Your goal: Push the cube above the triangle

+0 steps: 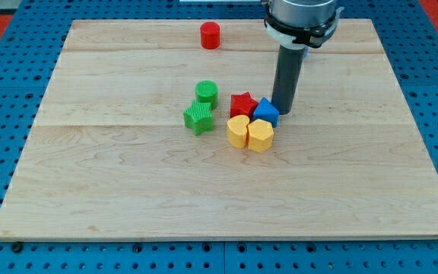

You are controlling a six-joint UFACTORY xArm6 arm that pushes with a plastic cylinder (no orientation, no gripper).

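My tip point(283, 111) rests on the wooden board point(128, 190), touching the right side of a small blue angular block point(265, 112); I cannot tell whether it is a cube or a triangle. A red star point(242, 104) sits against the blue block's left. Two yellow blocks lie just below them, a six-sided one point(237, 131) and a heart-like one point(261, 135), touching each other. A green ribbed star-like block point(198, 118) lies to the view's left of this cluster, with a green cylinder point(207, 93) just above it.
A red cylinder point(210, 36) stands alone near the board's top edge. The arm's grey body point(301, 15) hangs over the top right of the board. Blue perforated table surface point(6, 152) surrounds the board.
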